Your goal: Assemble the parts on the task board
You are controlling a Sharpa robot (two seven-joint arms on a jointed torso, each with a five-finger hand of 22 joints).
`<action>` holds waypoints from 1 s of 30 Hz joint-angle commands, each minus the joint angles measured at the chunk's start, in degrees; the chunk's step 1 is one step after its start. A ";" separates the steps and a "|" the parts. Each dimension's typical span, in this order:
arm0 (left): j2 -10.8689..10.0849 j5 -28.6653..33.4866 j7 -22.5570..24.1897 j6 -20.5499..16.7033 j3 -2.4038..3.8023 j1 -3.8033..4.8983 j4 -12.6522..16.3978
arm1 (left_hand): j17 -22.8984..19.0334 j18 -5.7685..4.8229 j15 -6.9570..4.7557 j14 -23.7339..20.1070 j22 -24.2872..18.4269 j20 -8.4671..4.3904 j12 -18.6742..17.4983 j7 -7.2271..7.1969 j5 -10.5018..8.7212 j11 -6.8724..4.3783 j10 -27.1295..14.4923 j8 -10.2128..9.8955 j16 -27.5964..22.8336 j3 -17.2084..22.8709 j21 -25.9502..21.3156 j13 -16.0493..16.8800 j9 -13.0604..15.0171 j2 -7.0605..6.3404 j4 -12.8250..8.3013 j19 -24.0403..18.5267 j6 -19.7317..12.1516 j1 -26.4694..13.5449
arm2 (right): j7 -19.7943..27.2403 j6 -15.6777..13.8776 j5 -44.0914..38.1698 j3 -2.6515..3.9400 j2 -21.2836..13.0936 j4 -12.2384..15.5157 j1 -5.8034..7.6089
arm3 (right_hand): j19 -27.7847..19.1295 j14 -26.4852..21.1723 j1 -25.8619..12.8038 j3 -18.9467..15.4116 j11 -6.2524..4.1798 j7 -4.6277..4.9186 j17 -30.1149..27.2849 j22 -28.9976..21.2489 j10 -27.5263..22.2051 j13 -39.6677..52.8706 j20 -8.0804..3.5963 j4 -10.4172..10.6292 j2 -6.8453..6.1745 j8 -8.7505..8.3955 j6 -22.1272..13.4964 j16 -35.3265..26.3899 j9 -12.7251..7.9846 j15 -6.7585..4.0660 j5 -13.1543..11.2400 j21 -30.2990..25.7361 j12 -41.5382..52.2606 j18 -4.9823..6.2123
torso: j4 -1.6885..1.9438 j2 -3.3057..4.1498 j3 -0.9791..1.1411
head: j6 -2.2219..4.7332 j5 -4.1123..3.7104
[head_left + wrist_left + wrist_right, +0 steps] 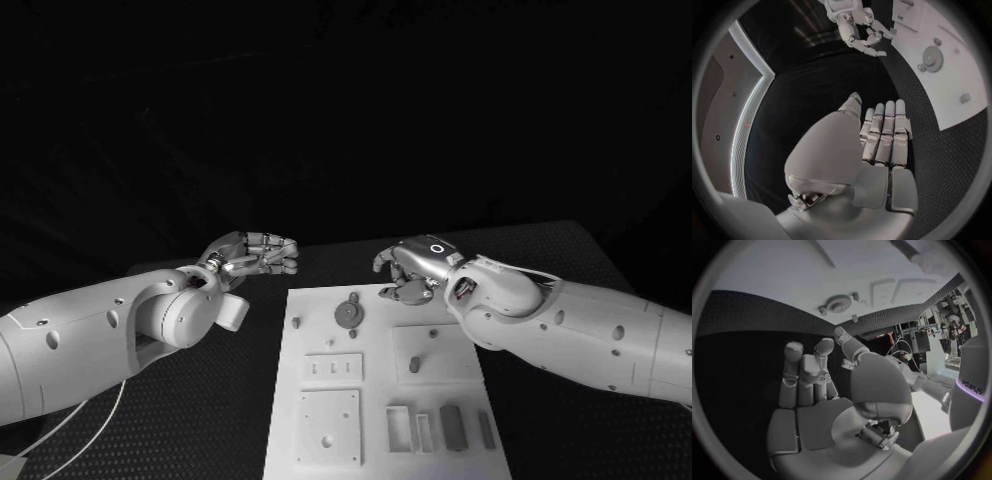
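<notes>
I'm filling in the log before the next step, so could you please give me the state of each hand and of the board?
Left silver hand: holds nothing, above black table beside board.
Right silver hand: holds nothing, fingers curled over board's far edge.
White rectangular task board: flat on table.

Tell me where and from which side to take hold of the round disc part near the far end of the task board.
Probably by its rim, from straight above. The round disc part lies flat on the task board, so its face offers no hold, while its edge is free between the small pegs beside it. The right hand hovers closer and holds nothing, fingers apart; the left hand is off the board's corner.
</notes>
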 commanded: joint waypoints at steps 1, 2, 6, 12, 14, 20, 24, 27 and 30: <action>0.26 0.26 0.65 1.03 0.05 0.09 0.00 | 0.08 1.17 0.20 0.12 -0.08 0.19 -0.15 1.21 -0.34 0.03 0.37 -0.13 -0.27 -0.34 -0.27 -0.04 -0.06 -0.18 -0.09 0.08 0.35 -0.43 | 9.09 0.84 12.36 0.31 -1.88 -0.84 0.27 | -0.41 -0.30 0.05 0.26 -0.12 -0.04 -0.12 0.62 -0.61 -0.11 0.11 0.01 -0.83 0.32 0.53 -0.32 0.11 0.15 0.35 -0.40 -0.51 0.89 | -0.41 -0.19 -0.10 | 0.23 -0.39; 0.31 0.26 0.67 1.08 0.05 0.09 -0.01 | 0.08 1.17 0.20 0.12 -0.08 0.19 -0.15 1.20 -0.34 0.03 0.37 -0.13 -0.27 -0.34 -0.27 -0.04 -0.06 -0.18 -0.08 0.08 0.35 -0.43 | 10.47 1.56 15.34 0.38 -2.63 -1.25 0.40 | -0.60 -0.48 0.06 0.39 -0.11 -0.02 -0.17 0.60 -0.90 -0.15 0.19 0.05 -1.05 0.40 0.65 -0.46 0.15 0.17 0.34 -0.54 -0.68 0.89 | -0.48 -0.22 -0.12 | 0.24 -0.40; 0.39 0.26 0.72 1.33 0.05 0.09 -0.04 | 0.10 1.17 0.20 0.13 -0.08 0.18 -0.14 1.20 -0.34 0.02 0.40 -0.12 -0.28 -0.33 -0.28 -0.04 -0.06 -0.15 -0.08 0.09 0.38 -0.42 | 14.34 4.46 22.69 0.40 -4.87 -3.78 0.64 | -1.21 -1.19 0.46 0.82 -0.06 0.02 -0.26 0.63 -1.88 -0.21 0.46 -0.08 -1.05 0.43 0.63 -0.87 0.20 0.20 0.35 -0.91 -1.18 0.89 | -0.60 -0.29 -0.24 | 0.32 -0.49; 0.42 0.26 0.80 1.47 0.05 0.09 0.05 | 0.11 1.17 0.19 0.15 -0.07 0.18 -0.12 1.18 -0.34 0.01 0.45 -0.11 -0.28 -0.33 -0.28 -0.03 -0.05 -0.11 -0.08 0.11 0.42 -0.41 | 16.23 7.12 24.27 0.39 -7.71 -5.87 0.64 | -1.70 -1.73 0.59 0.71 -0.02 0.07 -0.21 0.80 -2.58 -0.09 0.77 -0.19 -1.87 0.35 0.39 -1.01 0.22 0.24 0.35 -1.05 -1.41 0.89 | -0.45 -0.24 -0.21 | 0.55 -1.11; 0.39 0.26 0.80 1.48 0.05 0.09 0.05 | 0.11 1.17 0.19 0.15 -0.07 0.18 -0.12 1.18 -0.34 0.00 0.46 -0.10 -0.29 -0.33 -0.29 -0.03 -0.05 -0.11 -0.08 0.11 0.43 -0.41 | 16.47 7.39 24.36 0.39 -8.53 -6.29 0.63 | -1.86 -1.91 0.58 0.72 -0.01 0.08 -0.19 0.83 -2.78 -0.05 0.86 -0.11 -2.15 0.35 0.36 -1.06 0.23 0.26 0.34 -1.11 -1.47 0.89 | -0.41 -0.21 -0.17 | 0.60 -1.27; 0.36 0.26 0.78 1.50 0.05 0.09 0.10 | 0.13 1.16 0.18 0.17 -0.07 0.18 -0.11 1.17 -0.35 -0.01 0.49 -0.09 -0.29 -0.34 -0.29 -0.02 -0.04 -0.11 -0.07 0.12 0.46 -0.41 | 16.55 8.13 24.48 0.34 -10.47 -7.51 0.36 | -2.08 -2.18 0.49 0.78 0.01 0.09 -0.15 0.90 -3.05 0.06 1.07 0.12 -3.06 0.34 0.28 -1.10 0.27 0.28 0.35 -1.18 -1.52 0.89 | -0.53 -0.24 -0.11 | 0.57 -1.60; 0.32 0.26 0.78 1.48 0.05 0.09 0.16 | 0.13 1.16 0.18 0.17 -0.07 0.18 -0.11 1.16 -0.35 -0.02 0.51 -0.09 -0.30 -0.35 -0.30 -0.02 -0.04 -0.12 -0.07 0.12 0.47 -0.41 | 16.57 8.53 24.37 0.29 -11.17 -8.46 -0.09 | -2.13 -2.26 0.51 0.88 0.01 0.10 -0.13 0.93 -3.10 0.11 1.12 0.22 -3.34 0.35 0.27 -1.09 0.29 0.28 0.35 -1.19 -1.52 0.89 | -0.67 -0.29 -0.06 | 0.54 -1.73; 0.31 0.26 0.78 1.60 0.05 0.09 0.21 | 0.14 1.16 0.18 0.18 -0.07 0.18 -0.11 1.16 -0.36 -0.02 0.52 -0.09 -0.31 -0.36 -0.31 -0.02 -0.04 -0.13 -0.07 0.12 0.48 -0.42 | 16.62 8.78 24.32 0.25 -11.51 -8.99 -0.55 | -2.14 -2.29 0.48 0.92 0.02 0.10 -0.12 0.94 -3.11 0.14 1.15 0.29 -3.50 0.36 0.26 -1.08 0.30 0.29 0.35 -1.19 -1.51 0.89 | -0.66 -0.28 -0.03 | 0.50 -1.81; 0.31 0.26 0.80 1.64 0.05 0.09 0.19 | 0.15 1.16 0.18 0.18 -0.07 0.18 -0.11 1.15 -0.36 -0.02 0.52 -0.09 -0.32 -0.38 -0.31 -0.02 -0.04 -0.14 -0.07 0.12 0.49 -0.42 | 16.72 9.01 24.03 0.25 -11.56 -9.55 -1.14 | -2.15 -2.30 0.46 0.95 0.02 0.10 -0.11 0.95 -3.11 0.16 1.16 0.35 -3.58 0.36 0.25 -1.07 0.31 0.29 0.35 -1.18 -1.50 0.89 | -0.63 -0.31 -0.01 | 0.46 -1.93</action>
